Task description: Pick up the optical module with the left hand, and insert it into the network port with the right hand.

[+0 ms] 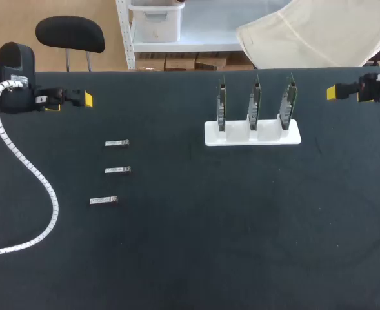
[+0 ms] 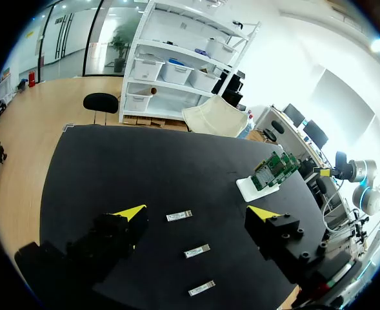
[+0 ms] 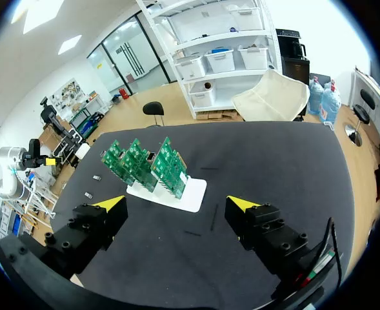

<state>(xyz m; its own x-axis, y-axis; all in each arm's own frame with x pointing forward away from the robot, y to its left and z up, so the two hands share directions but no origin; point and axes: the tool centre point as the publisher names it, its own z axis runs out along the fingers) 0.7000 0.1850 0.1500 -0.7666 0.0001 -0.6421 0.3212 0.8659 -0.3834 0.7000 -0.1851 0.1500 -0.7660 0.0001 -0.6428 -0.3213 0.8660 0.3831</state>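
While both tools hang wide open and hold nothing, the left gripper (image 2: 196,213) sits over the black table's (image 1: 241,226) far left corner and the right gripper (image 3: 175,204) over its far right. 3 optical modules (image 1: 118,170) lie in a column at the left, untouched. 3 green network cards (image 1: 256,103) stand upright in a white holder (image 1: 253,134) right of centre.

Three modules (image 1: 118,170) lie in a column on the counter's (image 1: 196,226) left half, well apart from one another, bare cloth around each; a white cable (image 1: 31,169) curls down the left edge, near them but not touching; right of middle a stand (image 1: 253,134) holds three upright boards (image 1: 255,103), narrow gaps between; wide bare counter separates modules and stand.
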